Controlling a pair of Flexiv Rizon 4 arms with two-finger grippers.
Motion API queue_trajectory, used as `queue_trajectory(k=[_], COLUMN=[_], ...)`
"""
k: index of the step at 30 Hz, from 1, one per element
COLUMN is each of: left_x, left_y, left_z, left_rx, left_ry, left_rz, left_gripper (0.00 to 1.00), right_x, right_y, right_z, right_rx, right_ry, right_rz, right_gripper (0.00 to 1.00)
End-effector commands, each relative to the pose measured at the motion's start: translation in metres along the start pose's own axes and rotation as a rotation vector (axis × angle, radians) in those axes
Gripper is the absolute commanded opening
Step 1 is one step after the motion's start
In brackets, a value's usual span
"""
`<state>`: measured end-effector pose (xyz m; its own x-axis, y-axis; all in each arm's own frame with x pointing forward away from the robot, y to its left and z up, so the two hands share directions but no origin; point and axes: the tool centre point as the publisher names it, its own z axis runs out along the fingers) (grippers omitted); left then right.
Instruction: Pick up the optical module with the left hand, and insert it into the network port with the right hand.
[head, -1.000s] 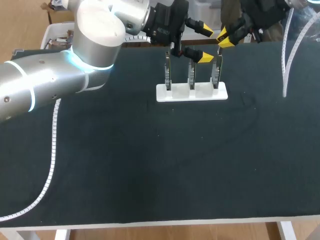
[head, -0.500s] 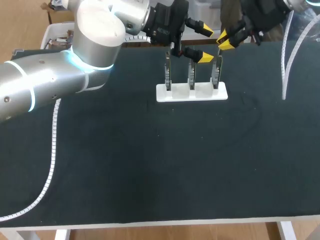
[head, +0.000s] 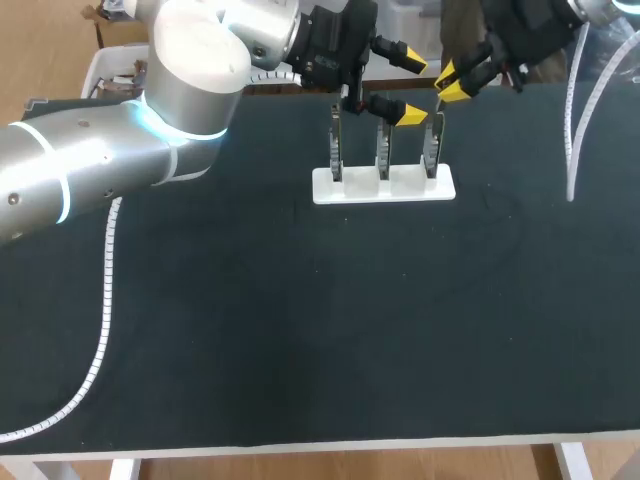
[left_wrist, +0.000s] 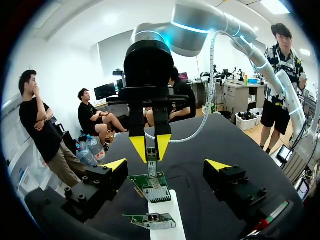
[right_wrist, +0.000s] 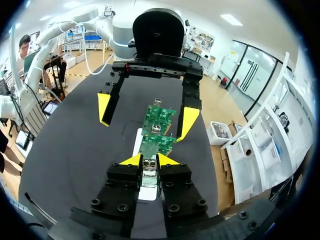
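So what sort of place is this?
Probably a robotics lab bench for electronics assembly: a black cloth-covered table, a white stand holding upright green circuit boards, and the yellow-tipped left claw and right claw over it.

No word, number or sign is showing clearly enough to be read. On the optical module (right_wrist: 150, 171), on the green port boards (right_wrist: 159, 116) and on the white stand (head: 385, 186), any marking is appearing too small to tell.
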<state>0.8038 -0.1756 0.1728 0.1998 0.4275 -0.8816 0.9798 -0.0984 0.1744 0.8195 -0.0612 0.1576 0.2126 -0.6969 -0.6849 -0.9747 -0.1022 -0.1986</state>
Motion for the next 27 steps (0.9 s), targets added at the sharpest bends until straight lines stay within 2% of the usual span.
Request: queue_trajectory(k=[1,14,27], left_x=[-0.001,-0.001,-0.001], left_y=[0.0002,0.0002,0.0002], left_z=[0.0002,0.0002,0.0002], left_rx=[0.0,0.0,0.0], left_ry=[0.004,0.004,0.004], left_rz=[-0.001,-0.001,-0.001], left_gripper=[1.0,1.0,1.0], right_x=[0.0056,0.0016,0.0062], right_y=[-0.0006,-0.0035,-0.0033], right_z=[0.0067,0.0084,0.0088], right_rx=[-0.005,-0.022,-0.018], right_ry=[0.0,0.032,0.021], right_rz=[-0.001,-0.016,-0.012], right_gripper=[0.0,0.0,0.0])
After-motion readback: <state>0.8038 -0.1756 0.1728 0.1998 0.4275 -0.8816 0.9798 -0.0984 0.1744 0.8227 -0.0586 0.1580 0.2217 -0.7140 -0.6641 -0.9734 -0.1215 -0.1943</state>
